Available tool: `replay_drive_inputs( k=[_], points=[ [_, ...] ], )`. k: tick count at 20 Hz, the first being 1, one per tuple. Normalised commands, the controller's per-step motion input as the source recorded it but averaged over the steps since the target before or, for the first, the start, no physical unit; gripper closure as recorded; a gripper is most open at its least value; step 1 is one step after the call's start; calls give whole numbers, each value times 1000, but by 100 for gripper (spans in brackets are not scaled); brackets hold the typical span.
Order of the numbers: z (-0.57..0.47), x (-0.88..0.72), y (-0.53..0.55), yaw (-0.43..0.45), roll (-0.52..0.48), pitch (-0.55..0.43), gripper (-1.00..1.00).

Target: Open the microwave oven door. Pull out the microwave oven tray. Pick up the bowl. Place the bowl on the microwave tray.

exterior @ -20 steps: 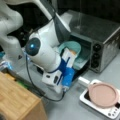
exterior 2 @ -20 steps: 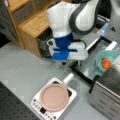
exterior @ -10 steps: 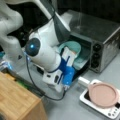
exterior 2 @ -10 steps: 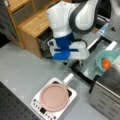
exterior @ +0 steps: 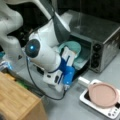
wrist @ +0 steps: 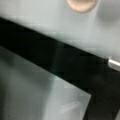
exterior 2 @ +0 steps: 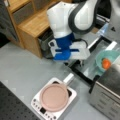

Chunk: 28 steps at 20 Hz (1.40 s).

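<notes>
The small round pale teal bowl [exterior 2: 108, 60] with a bit of orange food in it sits on the flat grey metal tray [exterior 2: 98, 67], which is drawn out of the boxy silver toaster-style microwave oven [exterior: 100, 40] over the lowered dark glass door with its silver frame [exterior 2: 86, 75]; in both front views the bowl lies just in front of the oven's mouth [exterior: 72, 48]. Nearest the camera in a front view, a flat pink round plate [exterior 2: 54, 97] rests on a small white square appliance [exterior 2: 40, 107] on the grey worktop [exterior 2: 22, 67], just beside the open door's edge. Behind it, the white and blue end effector [exterior 2: 72, 62] of the arm hangs low over the door and tray, close to the bowl but apart from it; its fingers stand wide open, and nothing shows in its hold. The wrist view looks down on the dark door frame [wrist: 62, 65], the grey tray surface [wrist: 32, 92] and, at the top, the edge of the pink plate [wrist: 81, 4]. Farther back in a front view stands a wooden shelf unit [exterior 2: 27, 22]. The oven's three black round knobs [exterior: 95, 55] face one front view's lower left.
</notes>
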Motion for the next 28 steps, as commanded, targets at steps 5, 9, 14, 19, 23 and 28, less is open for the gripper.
replay_drive_inputs(
  k=[5,9,14,19,23,28],
  points=[
    [-217,-54,-56,-30,181,-89,-100],
    [-250,-29,-71,-44,176,-94,-100],
    [-201,-58,-74,-52,135,-77,-100],
    [-90,-73,-110,-60,120,-73,-100],
    [-63,-87,-65,-53,126,-78,-100],
    [-61,-103,-3,-18,239,-83,-100]
  ],
)
